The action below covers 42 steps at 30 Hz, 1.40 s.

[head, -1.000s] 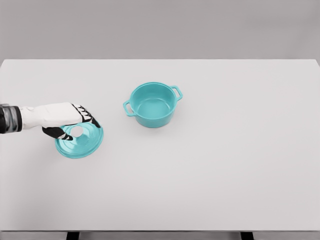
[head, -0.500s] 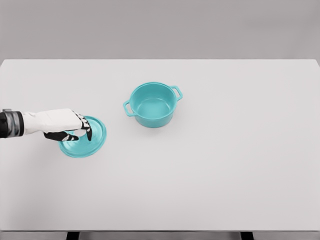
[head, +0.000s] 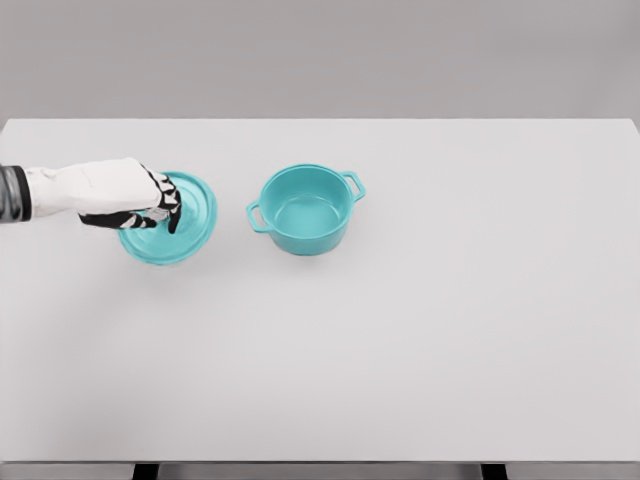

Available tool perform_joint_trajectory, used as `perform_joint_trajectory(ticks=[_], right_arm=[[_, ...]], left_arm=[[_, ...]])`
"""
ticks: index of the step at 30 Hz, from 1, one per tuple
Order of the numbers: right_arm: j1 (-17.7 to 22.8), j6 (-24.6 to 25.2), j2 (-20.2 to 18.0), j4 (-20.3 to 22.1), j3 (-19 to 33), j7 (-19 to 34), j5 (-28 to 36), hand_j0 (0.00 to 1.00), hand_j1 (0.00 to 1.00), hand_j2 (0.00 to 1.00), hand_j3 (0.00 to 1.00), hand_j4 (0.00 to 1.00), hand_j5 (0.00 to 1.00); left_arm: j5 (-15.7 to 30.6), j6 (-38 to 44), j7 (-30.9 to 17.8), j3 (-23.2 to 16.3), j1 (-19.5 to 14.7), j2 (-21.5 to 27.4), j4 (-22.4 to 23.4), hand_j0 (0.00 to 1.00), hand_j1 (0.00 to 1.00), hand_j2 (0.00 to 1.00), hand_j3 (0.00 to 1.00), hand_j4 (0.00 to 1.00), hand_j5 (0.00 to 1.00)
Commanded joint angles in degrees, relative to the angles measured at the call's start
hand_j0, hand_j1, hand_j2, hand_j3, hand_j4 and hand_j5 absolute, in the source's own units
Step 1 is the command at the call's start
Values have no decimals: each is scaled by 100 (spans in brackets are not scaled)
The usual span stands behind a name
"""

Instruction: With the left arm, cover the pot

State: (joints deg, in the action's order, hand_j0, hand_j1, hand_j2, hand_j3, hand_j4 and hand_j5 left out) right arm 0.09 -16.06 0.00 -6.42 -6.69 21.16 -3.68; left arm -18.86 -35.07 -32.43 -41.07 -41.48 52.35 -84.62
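Head view is showing a smooth, glossy teal round lid (head: 178, 222) being gripped at its top by the black-and-white fingers (head: 172, 212) of the white left hand (head: 140, 200), whose arm is reaching in from the left edge. Just to its right, apart from it, a matching teal round pot (head: 305, 210) with two loop handles is sitting uncovered on the matte white rectangular table (head: 420, 330). Compared with half a second ago, the lid is riding higher and nearer the pot, with the hand carrying it.
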Motion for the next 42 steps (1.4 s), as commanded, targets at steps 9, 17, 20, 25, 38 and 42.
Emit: perform_joint_trajectory(ticks=[9, 17, 20, 25, 38, 42], right_arm=[[0, -3, 0, 0, 1, 2, -2, 100, 100, 100, 100, 100, 100], [0, -3, 0, 0, 1, 2, -2, 100, 100, 100, 100, 100, 100], [0, -3, 0, 0, 1, 2, -2, 100, 100, 100, 100, 100, 100], [0, -3, 0, 0, 1, 2, -10, 100, 100, 100, 100, 100, 100], [0, -3, 0, 0, 1, 2, -2, 100, 100, 100, 100, 100, 100], [0, -3, 0, 0, 1, 2, -2, 100, 100, 100, 100, 100, 100]], left_arm=[[14, 7, 0, -516, -431, -261, -38, 44, 44, 44, 44, 44, 44], [14, 7, 0, -841, -835, -419, -20, 44, 44, 44, 44, 44, 44], [14, 7, 0, -841, -861, -498, -2, 44, 44, 44, 44, 44, 44], [5, 7, 0, -1087, -1108, -630, 24, 44, 44, 44, 44, 44, 44], [-4, 7, -26, -1553, -1635, -885, 85, 44, 44, 44, 44, 44, 44], [-39, 7, -53, -1632, -1723, -972, 94, 45, 45, 45, 45, 45, 45]])
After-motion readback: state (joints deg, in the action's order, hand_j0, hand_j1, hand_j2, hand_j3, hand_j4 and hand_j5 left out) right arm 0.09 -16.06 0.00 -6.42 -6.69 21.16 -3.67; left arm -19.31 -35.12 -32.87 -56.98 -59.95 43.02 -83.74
